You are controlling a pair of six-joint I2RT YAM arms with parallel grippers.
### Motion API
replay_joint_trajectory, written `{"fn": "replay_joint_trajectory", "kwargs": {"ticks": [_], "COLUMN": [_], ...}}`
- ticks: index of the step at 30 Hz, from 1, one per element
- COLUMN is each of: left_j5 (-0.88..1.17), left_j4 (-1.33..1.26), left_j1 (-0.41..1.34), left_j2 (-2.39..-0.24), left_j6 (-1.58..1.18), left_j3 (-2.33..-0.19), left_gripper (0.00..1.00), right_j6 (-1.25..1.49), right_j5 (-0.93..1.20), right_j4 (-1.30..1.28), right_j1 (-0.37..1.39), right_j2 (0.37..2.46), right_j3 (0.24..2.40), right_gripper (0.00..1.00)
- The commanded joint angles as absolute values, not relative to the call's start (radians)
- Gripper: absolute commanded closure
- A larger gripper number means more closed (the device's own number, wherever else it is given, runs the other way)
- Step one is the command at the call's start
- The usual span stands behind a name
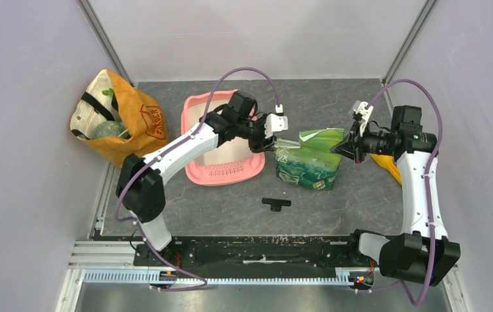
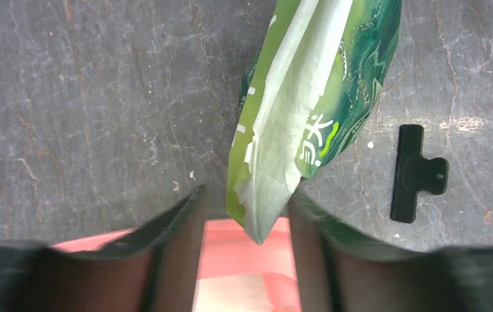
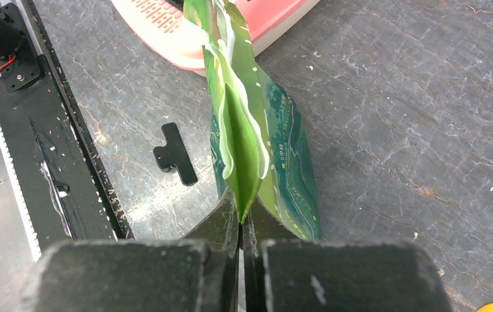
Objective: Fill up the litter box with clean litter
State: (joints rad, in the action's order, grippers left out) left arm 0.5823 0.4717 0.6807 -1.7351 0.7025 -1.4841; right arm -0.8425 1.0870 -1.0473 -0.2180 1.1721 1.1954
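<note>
Top external: pink litter box, pale inside, beside green foil bag.

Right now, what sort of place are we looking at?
Probably an enclosed robot test cell, not a home: plain walls on metal framing, robot arms bolted to a base rail, a litter box as prop.

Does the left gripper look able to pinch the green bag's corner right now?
Probably yes: the left gripper stands open astride the corner of the green bag, nothing between them, while the right gripper pinches the opposite end.
</note>
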Motion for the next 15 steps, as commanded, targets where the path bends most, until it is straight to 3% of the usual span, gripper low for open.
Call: {"fn": "replay_joint_trajectory", "kwargs": {"ticks": [1,6,7,9,11,13,15], "left_j5": [0.607,0.651,0.658,0.676,0.699,0.708,0.714], "left_j4": [0.51,0.558,0.56,0.561,0.573,0.59,0.59], "left_j1": [0.688,0.714,0.721,0.73,0.73,0.73,0.728], "left_j2": [-1.735,-1.668,-1.657,-1.654,-1.671,-1.692,-1.704], "left_j6": [0.769,0.781,0.77,0.714,0.653,0.608,0.572], "left_j3": [-1.566,-1.584,-1.584,-1.595,-1.621,-1.65,-1.654], "left_gripper": [0.54,0.93,0.98,0.98,0.98,0.98,0.98], "right_j6": [-0.859,-0.865,-0.867,-0.867,-0.852,-0.83,-0.817], "right_j5": [1.122,1.12,1.12,1.121,1.124,1.129,1.14], "right_j4": [-1.024,-1.025,-1.024,-1.02,-1.009,-1.001,-1.0], "right_j1": [-0.219,-0.219,-0.219,-0.218,-0.219,-0.219,-0.218], "right_j2": [1.171,1.175,1.176,1.178,1.185,1.195,1.2], "right_j3": [1.221,1.222,1.221,1.224,1.226,1.226,1.219], "right_gripper": [1.0,1.0,1.0,1.0,0.84,0.53,0.39]}}
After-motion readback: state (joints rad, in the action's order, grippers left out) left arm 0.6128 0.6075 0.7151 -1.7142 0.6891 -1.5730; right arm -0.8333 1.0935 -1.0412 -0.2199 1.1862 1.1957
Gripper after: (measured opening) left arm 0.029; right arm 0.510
